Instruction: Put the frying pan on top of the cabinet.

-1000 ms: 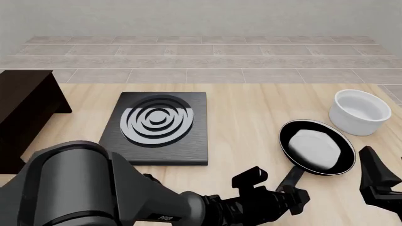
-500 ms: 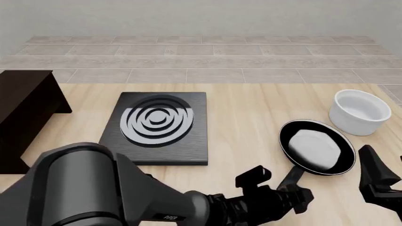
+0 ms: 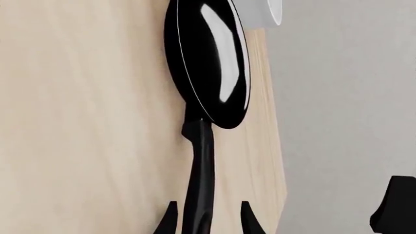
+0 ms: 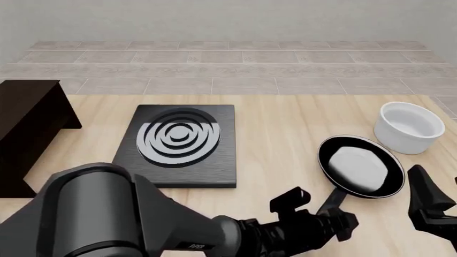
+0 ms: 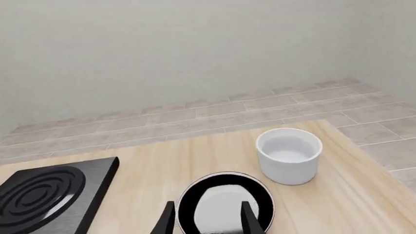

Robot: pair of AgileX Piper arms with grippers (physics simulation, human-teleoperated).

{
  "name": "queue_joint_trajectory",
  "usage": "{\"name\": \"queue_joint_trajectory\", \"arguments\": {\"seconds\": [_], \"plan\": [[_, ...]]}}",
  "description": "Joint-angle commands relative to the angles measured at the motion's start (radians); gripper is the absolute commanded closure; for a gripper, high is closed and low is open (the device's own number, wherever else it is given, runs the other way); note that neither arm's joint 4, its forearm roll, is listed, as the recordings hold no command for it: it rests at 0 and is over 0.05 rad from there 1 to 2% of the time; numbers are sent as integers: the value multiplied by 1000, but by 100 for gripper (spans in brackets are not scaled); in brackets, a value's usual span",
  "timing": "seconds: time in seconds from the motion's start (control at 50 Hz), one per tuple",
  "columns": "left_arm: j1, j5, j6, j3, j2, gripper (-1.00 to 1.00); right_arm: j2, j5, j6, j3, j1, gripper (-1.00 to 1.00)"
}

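Observation:
The frying pan lies flat on the table at the right, its handle pointing back toward me. My left gripper is open, one finger on each side of the handle's end with gaps to both. The left wrist view shows the handle between the fingertips and the pan beyond. My right gripper is open and empty just right of the pan; its wrist view shows the pan ahead of the open gripper. The dark cabinet stands at the far left.
A black square stove plate with silver rings lies between cabinet and pan. A white round bowl stands just behind the pan, near the table's right edge. The left arm's bulky body fills the lower left of the front view.
My left gripper has crept a little forward and right along the pan's handle. The pan, bowl and right gripper have not moved.

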Motion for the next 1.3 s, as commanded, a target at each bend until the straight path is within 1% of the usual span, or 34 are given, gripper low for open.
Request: {"name": "queue_joint_trajectory", "arguments": {"seconds": [0.02,0.2,0.22,0.24,0.26,0.28,0.44,0.76,0.94,1.1,1.18,1.3], "plan": [[12,11,1,-20,14,-100,-1,2,1,0,1,-100],[23,20,7,-28,11,-100,11,-8,0,0,2,-100],[60,68,45,-58,7,100,14,-12,0,0,2,-100],[67,71,43,-66,15,100,15,-12,0,0,2,-100],[50,50,31,-52,13,100,14,-11,-1,0,2,-100],[57,58,42,-58,12,100,12,-10,-1,0,3,-100],[73,63,54,-59,14,100,5,-4,-1,0,4,-100],[74,36,75,-22,-35,100,2,0,-6,0,7,-100],[86,33,93,13,-118,100,1,2,-13,0,9,-100],[98,40,108,30,-163,100,-1,5,-17,0,12,-100],[123,71,139,30,-206,100,-3,6,-21,0,13,-100],[138,98,163,43,-269,100,0,4,-24,0,16,-100]]}}
